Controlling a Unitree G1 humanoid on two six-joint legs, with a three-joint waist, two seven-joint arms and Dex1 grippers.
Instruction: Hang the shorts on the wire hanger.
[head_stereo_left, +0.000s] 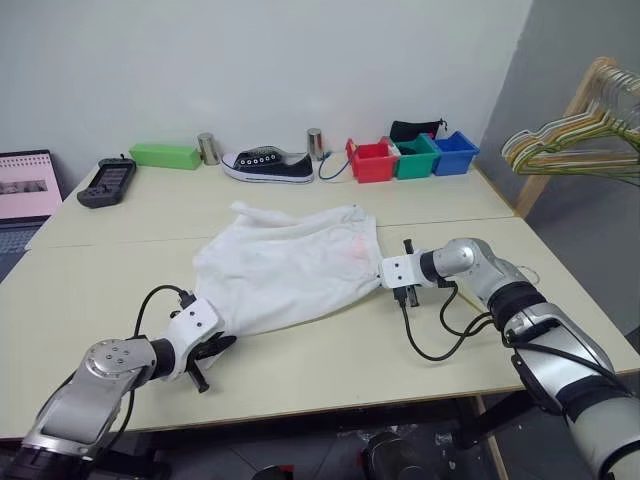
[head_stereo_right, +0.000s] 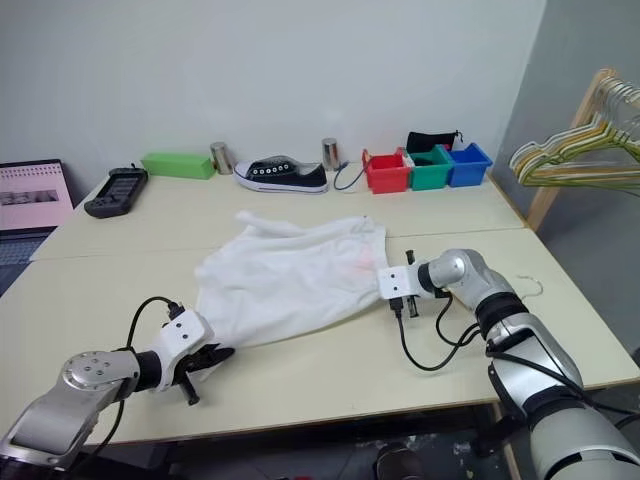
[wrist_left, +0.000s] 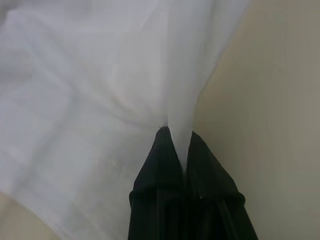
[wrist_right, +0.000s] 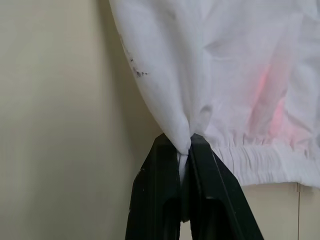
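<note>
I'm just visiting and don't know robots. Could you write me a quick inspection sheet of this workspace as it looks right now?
Surface: pale table, seam between two tops.
Job's things: white shorts spread flat, pink stain near waistband; thin wire hanger on table beyond the right arm.
Clutter: sneaker, green box, two metal cylinders, red, green and blue bins, handheld controller.
Pincers: left pincer shut on the shorts' edge; right pincer shut on the shorts by the waistband.
Cables: black cable looping at right wrist.
Surroundings: laptop, rack of hangers.
</note>
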